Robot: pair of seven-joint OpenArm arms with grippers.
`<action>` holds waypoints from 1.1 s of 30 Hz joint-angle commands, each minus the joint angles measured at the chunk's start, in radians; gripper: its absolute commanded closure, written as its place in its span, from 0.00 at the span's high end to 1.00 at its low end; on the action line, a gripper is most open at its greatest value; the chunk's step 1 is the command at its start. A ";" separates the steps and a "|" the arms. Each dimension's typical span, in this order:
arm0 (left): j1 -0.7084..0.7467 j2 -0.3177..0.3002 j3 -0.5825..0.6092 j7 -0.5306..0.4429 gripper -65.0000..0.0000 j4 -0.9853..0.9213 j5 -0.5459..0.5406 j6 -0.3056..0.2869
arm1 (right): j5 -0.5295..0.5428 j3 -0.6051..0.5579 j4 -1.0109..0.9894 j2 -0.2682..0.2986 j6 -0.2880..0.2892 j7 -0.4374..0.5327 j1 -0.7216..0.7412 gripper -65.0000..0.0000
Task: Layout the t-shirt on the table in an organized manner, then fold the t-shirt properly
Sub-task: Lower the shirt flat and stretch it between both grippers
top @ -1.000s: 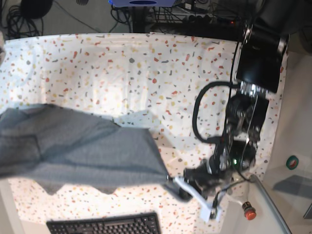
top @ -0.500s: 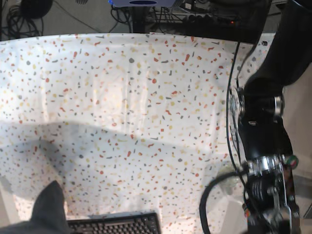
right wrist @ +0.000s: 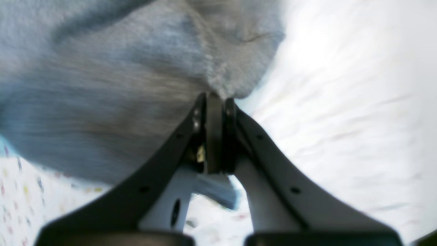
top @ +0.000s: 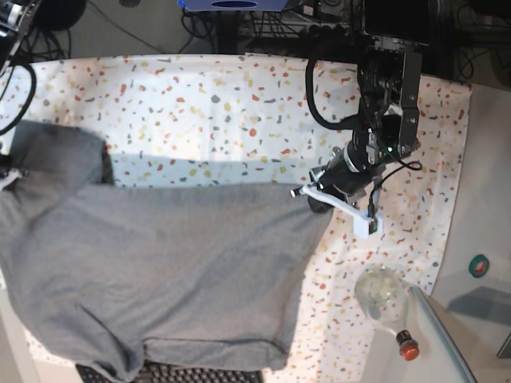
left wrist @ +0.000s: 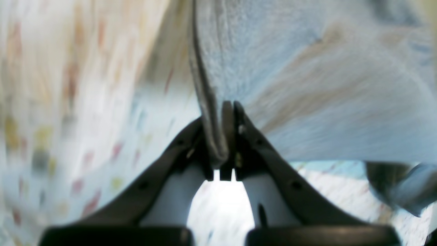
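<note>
The heather-grey t-shirt [top: 160, 255] hangs spread over the left and front of the speckled table [top: 200, 104], stretched between my two grippers. My left gripper [top: 310, 194] is shut on the shirt's right edge; in the left wrist view the closed jaws [left wrist: 222, 136] pinch a fold of grey cloth [left wrist: 307, 68]. My right gripper [right wrist: 213, 126] is shut on another part of the shirt [right wrist: 102, 85]. In the base view it is at the far left edge, almost out of frame. The shirt's lower hem drapes over the keyboard.
A black keyboard [top: 200, 375] lies at the front edge, partly under the shirt. A clear bottle [top: 382, 294] and a red button [top: 409, 348] sit at the front right. Cables and equipment run along the back edge [top: 239, 24].
The shirt swung down off the front of the table and has come back up, now stretched wide over it. My left arm moved from the front right to the middle right.
</note>
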 commanded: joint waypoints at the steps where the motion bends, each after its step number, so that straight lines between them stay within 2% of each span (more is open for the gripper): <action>1: -0.009 -0.003 0.000 -0.042 0.00 0.033 -0.012 -0.016 | 0.007 0.009 -0.018 0.040 -0.005 0.061 0.015 0.00; 6: 0.095 -0.006 -0.011 -0.038 0.00 0.090 -0.012 -0.016 | 0.008 0.009 -0.068 0.038 -0.005 0.088 -0.045 0.00; 8: 0.126 -0.041 -0.003 -0.038 0.00 0.119 -0.012 -0.016 | 0.008 0.011 -0.036 0.038 -0.005 0.087 -0.074 0.00; 13: 0.198 -0.076 -0.012 -0.038 0.00 0.137 -0.012 -0.016 | 0.010 0.012 0.085 0.032 -0.005 0.001 -0.162 0.00; 18: 0.273 -0.109 -0.016 -0.043 0.00 0.133 -0.012 -0.016 | 0.007 0.060 0.189 -0.037 -0.005 -0.012 -0.235 0.00; 26: 0.299 -0.122 -0.103 -0.043 0.00 0.131 -0.012 -0.016 | 0.005 0.073 0.174 -0.045 -0.005 -0.012 -0.252 0.00; 33: 0.302 -0.121 -0.092 -0.043 0.00 0.096 -0.012 -0.016 | 0.005 0.069 0.171 -0.049 -0.005 -0.058 -0.255 0.00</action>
